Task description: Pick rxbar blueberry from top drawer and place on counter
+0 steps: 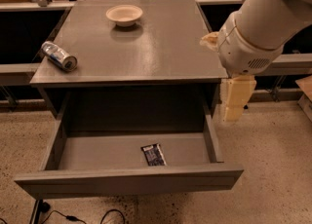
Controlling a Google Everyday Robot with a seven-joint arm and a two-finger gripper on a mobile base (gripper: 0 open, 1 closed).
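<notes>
The rxbar blueberry (153, 154) lies flat on the floor of the open top drawer (129, 181), lower centre of the frame, just behind the front panel. The gripper (237, 100) hangs at the right of the frame, outside the drawer's right wall and above the height of the counter (161, 47), well apart from the bar. Whether it is open or closed cannot be told, and nothing is seen in its hold. Assessment: the bar is probably light, thin, slightly pliable and slick-wrapped, so it is best pinched from above across its narrow width at mid-length.
</notes>
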